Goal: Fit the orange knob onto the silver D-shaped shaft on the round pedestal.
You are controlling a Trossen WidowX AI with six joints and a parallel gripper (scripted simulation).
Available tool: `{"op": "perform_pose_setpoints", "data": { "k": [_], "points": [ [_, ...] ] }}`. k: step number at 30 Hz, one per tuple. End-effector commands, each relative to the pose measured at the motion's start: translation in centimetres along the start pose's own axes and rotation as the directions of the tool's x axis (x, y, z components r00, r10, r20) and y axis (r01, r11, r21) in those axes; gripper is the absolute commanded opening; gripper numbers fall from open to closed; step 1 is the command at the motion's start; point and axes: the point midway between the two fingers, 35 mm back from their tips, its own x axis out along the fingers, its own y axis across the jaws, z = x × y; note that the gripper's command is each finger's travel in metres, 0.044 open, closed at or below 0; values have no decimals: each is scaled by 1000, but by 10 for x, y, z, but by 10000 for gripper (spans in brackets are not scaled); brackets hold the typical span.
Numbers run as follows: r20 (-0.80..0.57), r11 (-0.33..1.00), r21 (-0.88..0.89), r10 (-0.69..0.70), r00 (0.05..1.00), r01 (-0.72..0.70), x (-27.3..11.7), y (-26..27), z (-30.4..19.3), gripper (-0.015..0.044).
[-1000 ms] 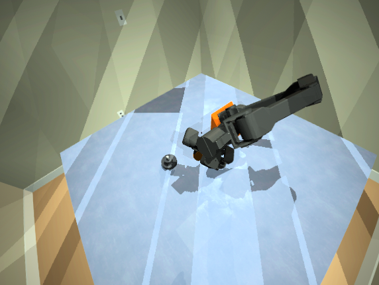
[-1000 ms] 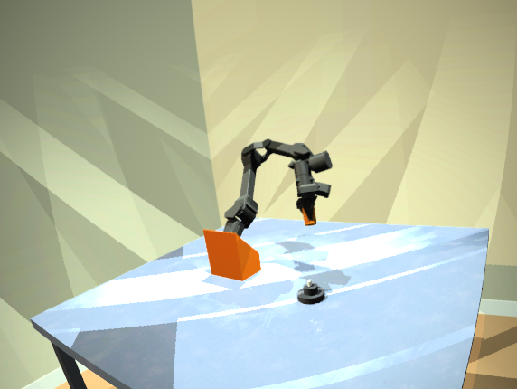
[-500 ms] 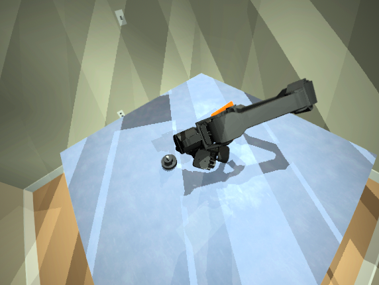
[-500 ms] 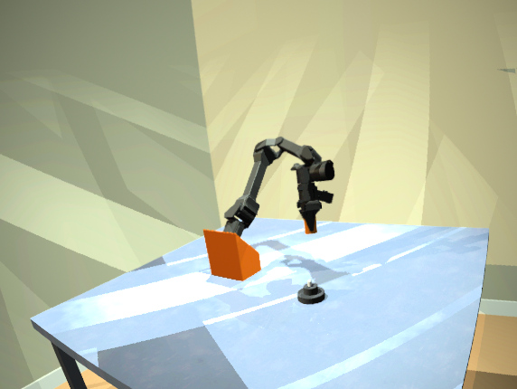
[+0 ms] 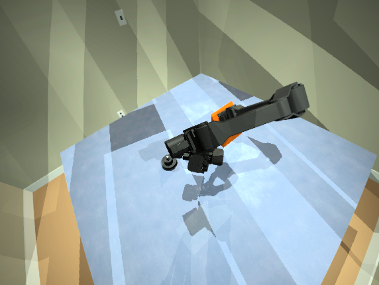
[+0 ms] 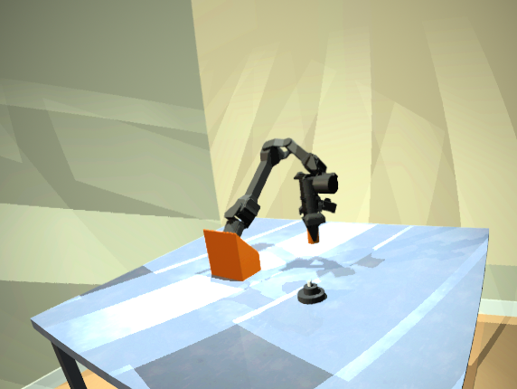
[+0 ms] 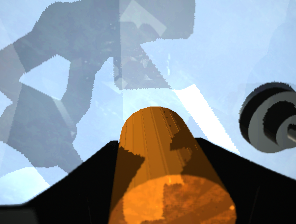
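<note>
The orange knob is held upright between my fingers, well above the table top. My gripper is shut on it and points down; in the top view the arm hides the fingers and knob. The dark round pedestal stands on the table, apart from the knob, at the right edge of the wrist view. Its silver shaft points up. The knob's underside hole and the way its flat side faces are hidden.
The orange block stands at the arm's base. The blue-white table carries patches of light and the arm's shadow. Its edges and the pale walls show in the top and exterior views.
</note>
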Motion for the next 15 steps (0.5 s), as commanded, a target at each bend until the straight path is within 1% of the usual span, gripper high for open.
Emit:
{"op": "perform_pose_setpoints", "data": {
  "k": [1,15],
  "points": [
    [-1,1000,7,12,1000,-12,18,-2,1,0],
    [4,999,5,34,999,-34,81,-6,5,0]
  ]
}}
